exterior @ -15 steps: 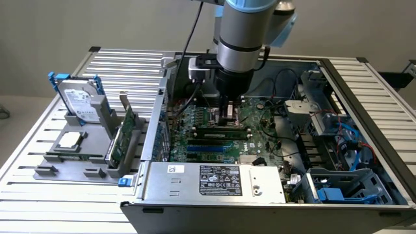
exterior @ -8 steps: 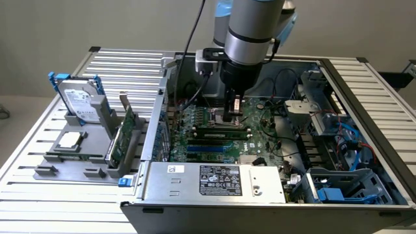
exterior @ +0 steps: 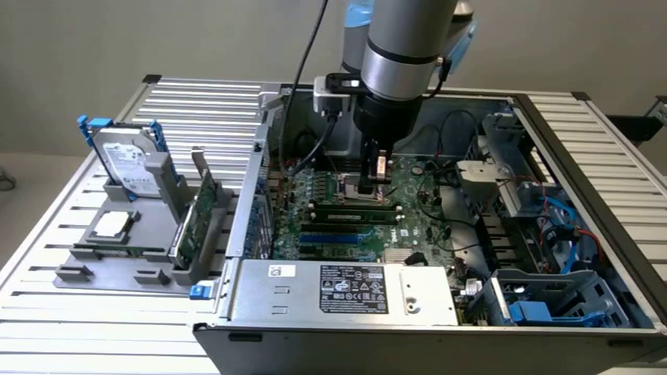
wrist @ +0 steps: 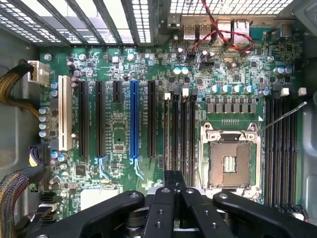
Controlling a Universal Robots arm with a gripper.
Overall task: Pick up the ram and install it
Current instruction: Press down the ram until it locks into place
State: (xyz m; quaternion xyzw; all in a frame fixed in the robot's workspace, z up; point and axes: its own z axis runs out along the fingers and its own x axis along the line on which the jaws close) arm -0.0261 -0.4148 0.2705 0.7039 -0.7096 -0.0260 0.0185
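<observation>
Over motherboard (exterior: 417, 226) | fingers (exterior: 379, 167) clamped together | ram (exterior: 360, 208) seated in slot, long axis across the exterior view

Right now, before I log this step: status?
Tool shut, low over the memory slots. Ram standing in a slot at its tip. No obstruction seen.

No word, brand or number comes through clearly enough to read anywhere here, except the Dell logo on the motherboard. Nearest the camera from the gripper (exterior: 379, 173), the power supply box (exterior: 344, 293) carries a dark label (exterior: 354, 288) with rows of tiny white print and marks, plus a small white sticker (exterior: 281, 271) beside it, both illegible.
</observation>
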